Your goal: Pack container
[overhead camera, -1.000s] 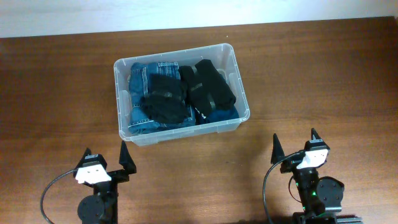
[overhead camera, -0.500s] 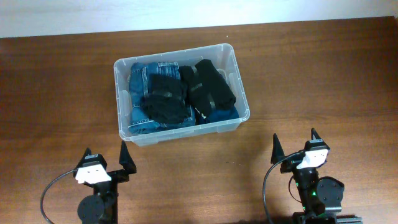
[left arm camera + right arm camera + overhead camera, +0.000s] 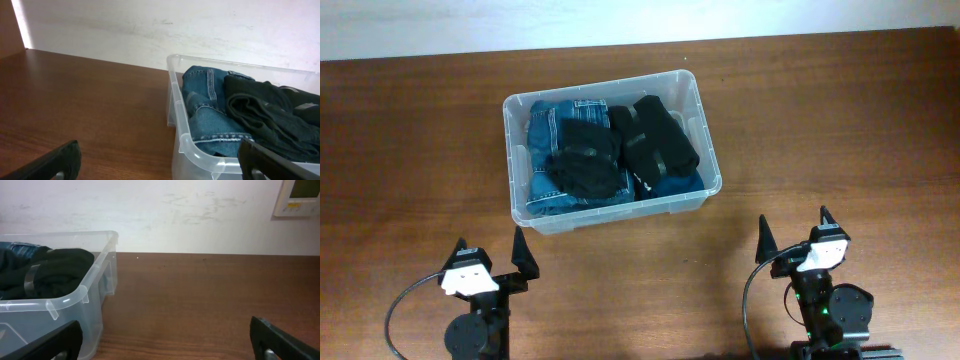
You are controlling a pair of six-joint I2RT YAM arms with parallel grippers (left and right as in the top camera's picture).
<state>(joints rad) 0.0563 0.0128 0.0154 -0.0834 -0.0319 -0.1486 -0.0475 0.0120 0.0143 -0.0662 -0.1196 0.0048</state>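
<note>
The container is a clear plastic rectangular bin with rounded corners and a thick rolled rim, its walls see-through enough to show the contents from the side. It sits on the brown wooden surface a little left of centre and towards the far side, turned slightly so that its right end lies farther than its left end. There is no lid on it. Inside, folded blue jeans fill the left part and show under the rest. A crumpled black garment lies on them in the middle, and a second folded black garment takes up the right part. Nothing rises much above the rim.

From the right wrist camera the rim shows small moulded tabs on its underside.

Both arms are at the near edge, the left one right by the container's near left corner. The left jaws stand spread wide with nothing between them, and the right jaws likewise gape, released. A white wall runs behind the far edge.
</note>
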